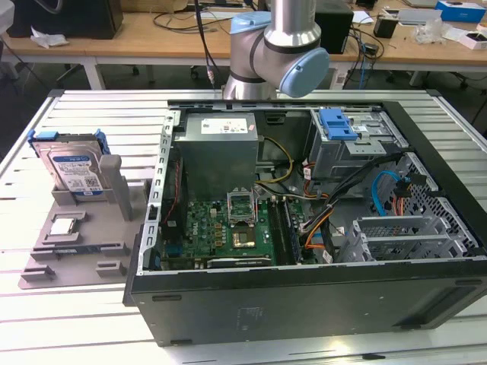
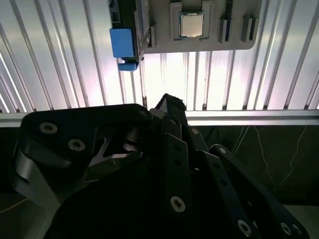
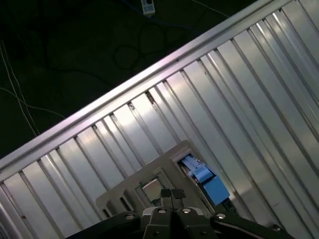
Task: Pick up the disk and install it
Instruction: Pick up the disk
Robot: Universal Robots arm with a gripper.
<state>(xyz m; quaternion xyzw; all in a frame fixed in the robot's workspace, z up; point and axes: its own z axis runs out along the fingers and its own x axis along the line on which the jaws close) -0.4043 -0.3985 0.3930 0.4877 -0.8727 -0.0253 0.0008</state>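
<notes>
Disk: the disk stands on edge in a slot of the grey holder, at the exterior view's left of the desk and just beside the open computer case.
Claw: in the first wrist view the claw has its fingertips pressed together with nothing between them. It hangs above the ribbed desk near the holder and is apart from the disk.
Small chip: a square silver chip lies flat in the same holder.
Drive cage: the metal cage inside the case carries a bare blue bracket, and no disk sits there.
Done: nothing of the task, by my reading, since the disk is ungrasped in its slot.
Left: both the pick-up and the fitting into the case.
</notes>
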